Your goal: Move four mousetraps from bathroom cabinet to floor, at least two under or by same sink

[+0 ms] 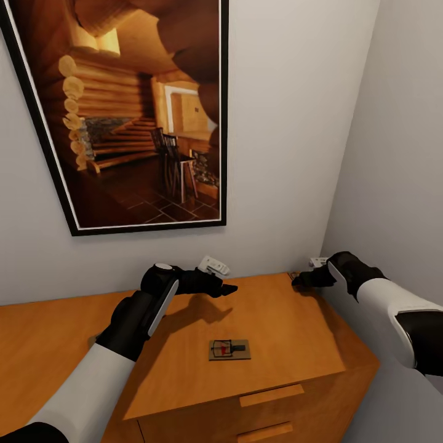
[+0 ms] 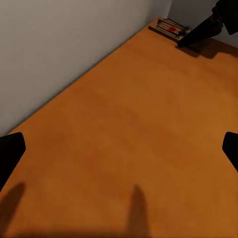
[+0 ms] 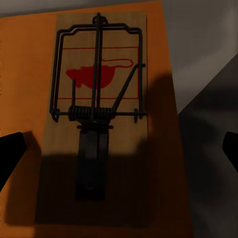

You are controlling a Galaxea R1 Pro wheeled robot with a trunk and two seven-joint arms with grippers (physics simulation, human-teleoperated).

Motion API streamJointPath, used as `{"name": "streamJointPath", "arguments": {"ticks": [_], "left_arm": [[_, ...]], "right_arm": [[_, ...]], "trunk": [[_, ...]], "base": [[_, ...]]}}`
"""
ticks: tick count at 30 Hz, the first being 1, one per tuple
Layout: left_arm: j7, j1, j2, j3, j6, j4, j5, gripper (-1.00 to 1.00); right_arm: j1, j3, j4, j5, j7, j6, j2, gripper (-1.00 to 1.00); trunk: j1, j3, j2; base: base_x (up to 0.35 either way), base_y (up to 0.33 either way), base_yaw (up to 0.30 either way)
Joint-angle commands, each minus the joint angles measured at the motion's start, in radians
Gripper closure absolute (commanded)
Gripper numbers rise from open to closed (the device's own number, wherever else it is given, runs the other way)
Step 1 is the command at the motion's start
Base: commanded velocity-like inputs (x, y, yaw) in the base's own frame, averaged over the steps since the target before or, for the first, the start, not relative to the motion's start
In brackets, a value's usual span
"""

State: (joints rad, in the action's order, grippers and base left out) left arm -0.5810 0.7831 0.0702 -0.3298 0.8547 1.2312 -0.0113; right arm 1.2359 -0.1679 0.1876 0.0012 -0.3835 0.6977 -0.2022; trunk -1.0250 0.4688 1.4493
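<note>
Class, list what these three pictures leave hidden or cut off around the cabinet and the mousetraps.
- Head view: right gripper covers the corner mousetrap.
- Head view: the cabinet front is cut by the lower edge.
- Right wrist view: shadow darkens that mousetrap's near end.
- Head view: middle mousetrap wire too small.

A home room: framed log-cabin picture (image 1: 123, 111) hangs above a wooden cabinet (image 1: 289, 332).

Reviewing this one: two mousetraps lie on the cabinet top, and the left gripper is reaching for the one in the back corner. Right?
Not quite. It is the right gripper at the corner mousetrap; the head and left wrist views show this. The left gripper hovers over the cabinet behind the middle mousetrap.
</note>
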Motion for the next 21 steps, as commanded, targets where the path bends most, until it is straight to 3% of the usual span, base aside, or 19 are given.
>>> {"name": "streamJointPath", "arguments": {"ticks": [1, 21], "left_arm": [[-0.003, 0.001, 0.0, 0.001, 0.006, 0.001, -0.001, -1.0], [-0.003, 0.001, 0.0, 0.001, 0.006, 0.001, -0.002, -1.0]], "right_arm": [[0.0, -0.008, 0.002, 0.001, -0.006, 0.003, -0.001, -1.0], [0.0, -0.01, 0.001, 0.001, -0.005, 0.003, 0.009, -1.0]], "trunk": [[0.0, 0.001, 0.001], [0.0, 0.001, 0.001]], "base": [[0.0, 0.0, 0.0], [0.0, 0.0, 0.0]]}}
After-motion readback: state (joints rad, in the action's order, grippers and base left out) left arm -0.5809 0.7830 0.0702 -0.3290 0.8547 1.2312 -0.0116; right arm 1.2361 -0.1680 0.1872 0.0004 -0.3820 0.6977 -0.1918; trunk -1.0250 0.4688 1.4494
